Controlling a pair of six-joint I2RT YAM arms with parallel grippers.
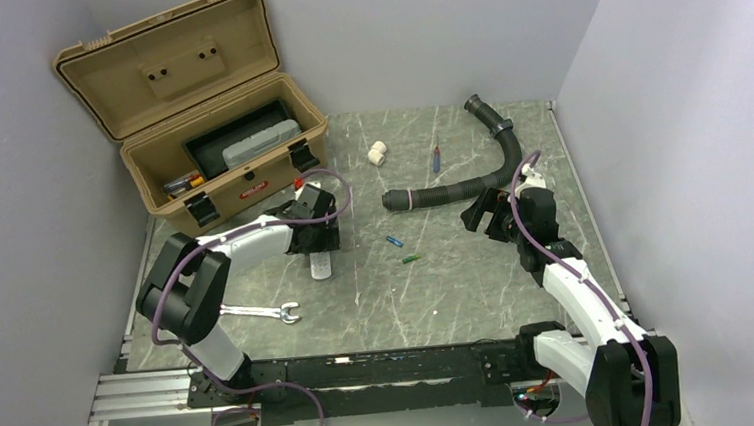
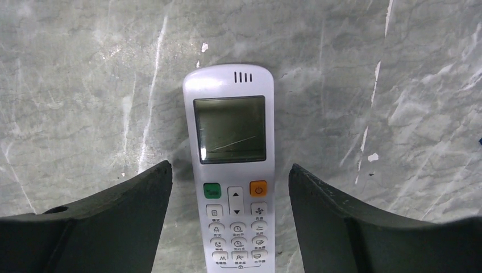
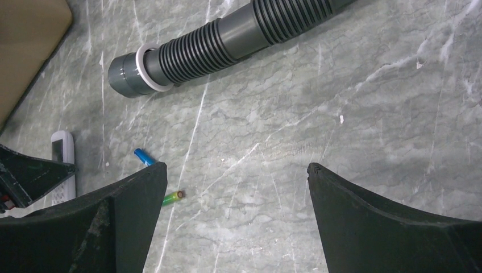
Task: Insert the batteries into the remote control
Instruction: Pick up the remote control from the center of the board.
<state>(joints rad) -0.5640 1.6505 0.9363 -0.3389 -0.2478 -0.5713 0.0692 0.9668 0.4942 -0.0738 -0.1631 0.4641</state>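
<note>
- The left gripper (image 2: 228,168) hangs low over the table (image 2: 85,85) with its jaws apart, one finger on each side of the remote control (image 2: 229,165). A gap of bare table shows on both sides, so nothing is clamped yet.
- The remote lies flat and face up between those fingers. Its grey display and its green and orange buttons are on top, and its top end points away from the wrist.
- The right gripper (image 3: 236,166) hovers over bare table with its jaws wide apart and nothing between them.
- The batteries lie loose on the table between the two arms, to the right of the remote. The blue battery (image 1: 394,241) is a little farther from the bases and the green battery (image 1: 411,259) sits just beside it.
- The corrugated hose (image 3: 216,51) lies beyond the batteries, and the open toolbox (image 1: 217,134) stands behind the left arm.
- The step in hand looks like securing the remote, and neither battery has been loaded.
- No battery bay shows on the face, so it is probably underneath.
- The next move therefore calls for the left fingers to meet the remote's long sides squarely. They would then lift and turn it to bring the back up, while the right arm reaches for a battery.
</note>
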